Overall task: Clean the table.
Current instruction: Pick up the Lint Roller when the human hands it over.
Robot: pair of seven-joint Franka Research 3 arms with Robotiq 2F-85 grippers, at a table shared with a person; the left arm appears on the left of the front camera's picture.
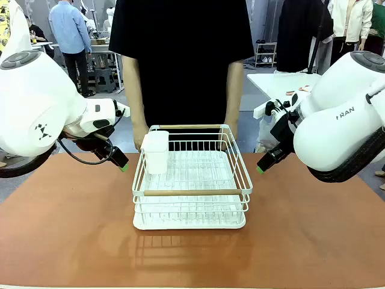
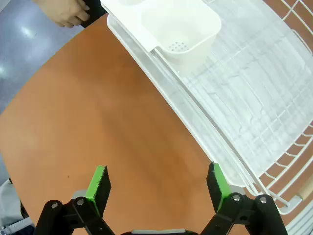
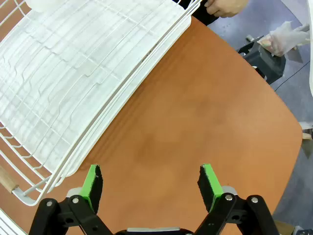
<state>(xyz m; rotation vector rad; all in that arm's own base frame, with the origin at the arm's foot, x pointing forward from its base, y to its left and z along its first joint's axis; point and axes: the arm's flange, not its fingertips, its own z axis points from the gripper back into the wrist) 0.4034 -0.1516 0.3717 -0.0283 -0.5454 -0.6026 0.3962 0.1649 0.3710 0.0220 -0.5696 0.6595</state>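
Note:
The terracotta table (image 1: 72, 229) spreads across the front view with a white wire rack (image 1: 190, 180) at its middle. My left gripper (image 1: 120, 162) hovers above the table to the left of the rack, and its wrist view shows it (image 2: 157, 182) open over bare tabletop (image 2: 98, 127), nothing between the green pads. My right gripper (image 1: 262, 167) hangs to the right of the rack; its wrist view shows it (image 3: 151, 183) open too, above bare table (image 3: 195, 112). The rack's edge (image 2: 234, 98) (image 3: 73, 83) lies beside each gripper.
A white cutlery cup (image 1: 156, 152) hangs on the rack's left rear corner. A person in black stands at the far edge, hands (image 1: 139, 135) by the rack. A white-topped table (image 1: 274, 81) stands at the back right. Wooden handles (image 1: 192, 192) cross the rack.

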